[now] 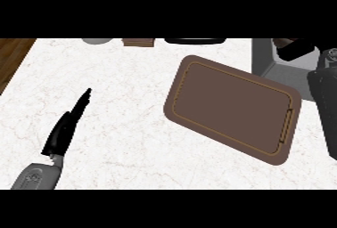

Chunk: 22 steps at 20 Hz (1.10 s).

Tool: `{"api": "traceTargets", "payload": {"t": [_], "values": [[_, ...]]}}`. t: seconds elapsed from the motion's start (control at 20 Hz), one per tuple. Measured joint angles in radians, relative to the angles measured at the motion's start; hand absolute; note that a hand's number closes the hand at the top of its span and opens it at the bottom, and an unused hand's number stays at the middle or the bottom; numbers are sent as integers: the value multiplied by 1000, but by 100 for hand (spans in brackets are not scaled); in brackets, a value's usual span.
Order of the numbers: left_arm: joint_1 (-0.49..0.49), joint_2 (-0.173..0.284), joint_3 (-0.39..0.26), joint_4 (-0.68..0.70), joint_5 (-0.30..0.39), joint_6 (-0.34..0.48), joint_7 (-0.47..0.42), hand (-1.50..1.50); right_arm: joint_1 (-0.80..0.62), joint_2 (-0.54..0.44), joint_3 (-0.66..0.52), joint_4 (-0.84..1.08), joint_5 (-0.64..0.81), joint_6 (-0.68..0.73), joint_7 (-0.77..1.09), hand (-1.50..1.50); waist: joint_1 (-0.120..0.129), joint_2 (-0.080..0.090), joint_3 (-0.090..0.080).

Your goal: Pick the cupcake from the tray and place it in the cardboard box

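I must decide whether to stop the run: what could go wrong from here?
The tray shows no cupcake, so a reach there may close on nothing. A dark shape at the right edge, likely the right hand, hides part of the box; a placement there is hard to check.

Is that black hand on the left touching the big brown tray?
Apart. The head view shows the left hand, fingers straight, over the white marble counter, with a wide strip of bare counter between it and the brown rectangular tray.
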State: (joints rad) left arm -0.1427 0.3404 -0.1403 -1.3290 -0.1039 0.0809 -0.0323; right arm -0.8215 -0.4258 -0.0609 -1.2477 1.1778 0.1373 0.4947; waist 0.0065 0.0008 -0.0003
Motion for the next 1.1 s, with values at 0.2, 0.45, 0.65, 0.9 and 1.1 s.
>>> {"api": "traceTargets", "payload": {"t": [0.2, 0.45, 0.65, 0.9, 1.1], "values": [[-11, -9, 17, 23, -7, -5, -14, 0, -27, -61, -72, 94, -14, -28, -37, 150, 0, 1, 0], [-4, -12, 18, -1, -18, -17, 2, 0, -58, -150, -141, 276, -25, -73, -123, 150, 7, 3, 0], [-7, -20, 26, 9, -23, -25, -9, 0, -76, -200, -169, 437, -13, -125, -184, 150, 13, 5, 1], [-34, -35, 23, 23, -36, -23, -5, 0, -99, -228, -237, 634, -63, -92, -235, -150, 21, 12, 2], [-42, -30, 27, 20, -33, -38, -1, 0, -114, -246, -282, 760, -114, -51, -327, -150, 30, 14, 1]]}}
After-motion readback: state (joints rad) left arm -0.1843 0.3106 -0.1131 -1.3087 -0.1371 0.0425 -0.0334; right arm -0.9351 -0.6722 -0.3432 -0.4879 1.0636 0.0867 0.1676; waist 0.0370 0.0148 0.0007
